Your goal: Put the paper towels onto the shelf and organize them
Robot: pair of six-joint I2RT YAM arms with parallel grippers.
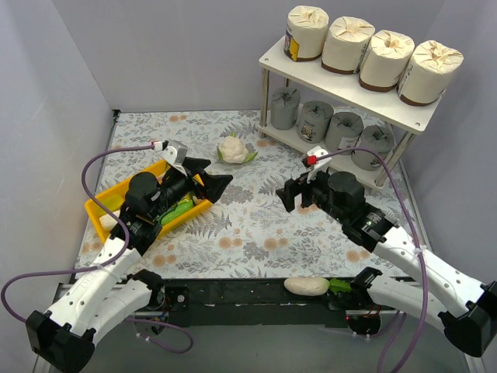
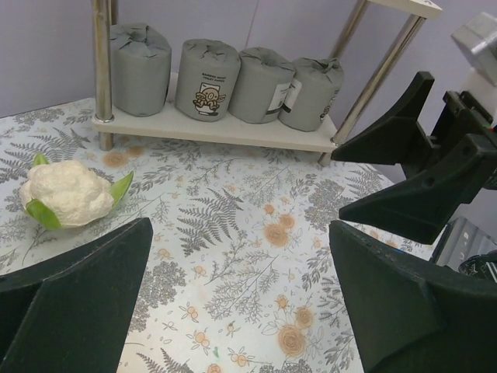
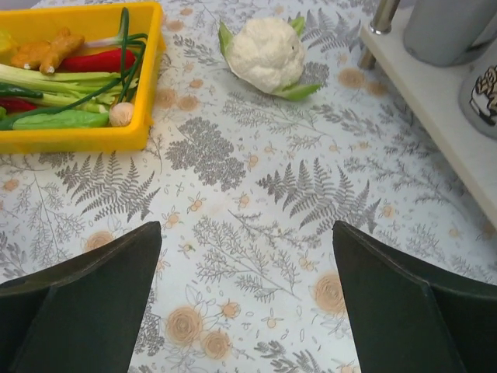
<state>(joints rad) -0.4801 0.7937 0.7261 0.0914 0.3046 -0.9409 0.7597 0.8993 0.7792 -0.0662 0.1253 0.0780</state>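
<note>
While 4 cream paper towels (image 1: pixel 348 45) line the top board of the shelf (image 1: pixel 276 61) and 4 grey paper towels (image 1: pixel 344 128) fill its lower board, we see the left gripper (image 1: pixel 217 177) and right gripper (image 1: pixel 286 196) spread apart, empty, above the table (image 1: pixel 248 225).

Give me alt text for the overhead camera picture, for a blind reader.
The two-tier wooden shelf at back right holds eight paper towels: four cream rolls on top, four grey rolls below. Left claw and right claw hover open and empty over the fern-print table, near a cauliflower, a yellow tray of vegetables and a radish.
</note>
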